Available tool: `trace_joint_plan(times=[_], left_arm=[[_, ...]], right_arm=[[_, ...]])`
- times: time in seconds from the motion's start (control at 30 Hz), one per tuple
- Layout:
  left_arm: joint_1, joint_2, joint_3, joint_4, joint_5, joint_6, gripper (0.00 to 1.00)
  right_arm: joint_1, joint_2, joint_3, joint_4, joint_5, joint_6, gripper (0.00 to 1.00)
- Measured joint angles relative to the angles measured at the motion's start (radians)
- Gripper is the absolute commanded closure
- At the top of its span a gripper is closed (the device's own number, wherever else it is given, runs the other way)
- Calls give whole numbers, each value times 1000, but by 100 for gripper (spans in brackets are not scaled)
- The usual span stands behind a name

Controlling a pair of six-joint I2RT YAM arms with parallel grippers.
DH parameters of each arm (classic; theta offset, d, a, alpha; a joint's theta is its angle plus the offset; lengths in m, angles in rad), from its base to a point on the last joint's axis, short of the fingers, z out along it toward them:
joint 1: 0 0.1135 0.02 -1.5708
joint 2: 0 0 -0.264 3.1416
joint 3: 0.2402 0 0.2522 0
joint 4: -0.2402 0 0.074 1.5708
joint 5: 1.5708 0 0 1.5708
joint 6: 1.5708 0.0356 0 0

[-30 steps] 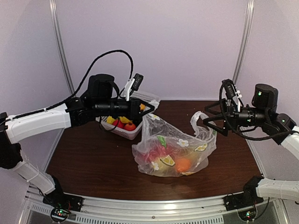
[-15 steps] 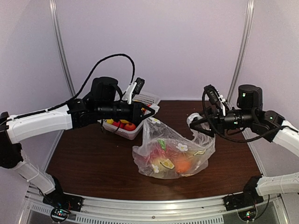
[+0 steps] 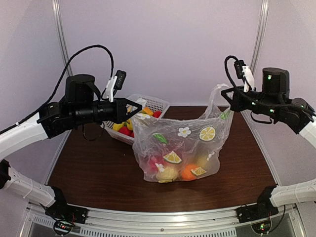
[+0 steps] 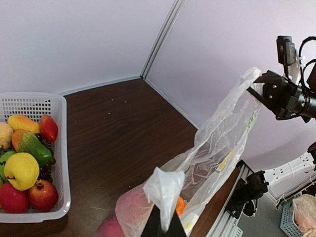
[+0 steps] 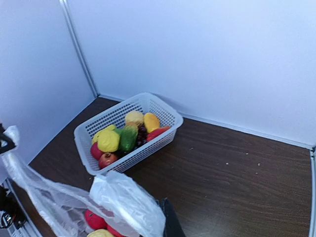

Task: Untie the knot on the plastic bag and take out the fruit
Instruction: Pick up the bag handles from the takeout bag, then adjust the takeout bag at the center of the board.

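The plastic bag [image 3: 180, 143], clear with flower and lime prints, hangs stretched wide between both arms, its base resting on the table. My left gripper [image 3: 139, 107] is shut on the bag's left handle [image 4: 165, 190]. At the upper right, my right gripper [image 3: 224, 94] is shut on the other handle [image 5: 126, 200]. The two handles are held far apart and no knot shows. Fruit lies in the bag's bottom: a red one [image 3: 157, 163], a yellow one [image 3: 168, 174] and an orange one [image 3: 188, 173]. The left wrist view looks into the bag's mouth [image 4: 217, 148].
A white lattice basket [image 3: 157, 102] holding several toy fruits stands at the back left, just behind my left gripper; its rim [image 5: 175, 118] shows in the right wrist view too. White walls close off the back and sides of the dark wooden table [image 3: 89, 168].
My right gripper has shut on the bag's right handle and risen. Both arms have lifted and drawn apart, pulling the slumped bag upright and stretched wide.
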Motion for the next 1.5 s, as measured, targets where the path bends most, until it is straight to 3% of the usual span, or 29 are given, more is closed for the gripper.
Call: trace_joint_plan(times=[0.2, 0.57, 0.77, 0.87, 1.0, 1.13, 1.17, 1.3, 1.5], left_arm=[[17, -23, 49, -75, -30, 64, 100], [118, 205, 393, -107, 21, 169, 100], [132, 289, 453, -44, 86, 245, 100], [134, 243, 322, 62, 145, 258, 100], [117, 155, 27, 216, 250, 236, 100], [24, 142, -199, 278, 246, 222, 92], [-1, 140, -237, 282, 237, 217, 89], [-100, 76, -383, 290, 167, 185, 79], [-117, -80, -455, 319, 83, 110, 46]], right_arm=[[-39, 109, 174, -82, 196, -11, 100], [-120, 308, 537, -106, 305, -102, 100], [-184, 378, 586, -119, 302, -103, 100], [-185, 283, 449, -99, 243, -55, 100], [-185, 6, 55, -42, 123, 89, 100], [-185, -208, -337, 0, 12, 240, 100], [-185, -225, -391, -2, -6, 263, 95], [-185, -236, -521, -43, -63, 320, 59], [-185, -295, -433, -156, -67, 295, 23]])
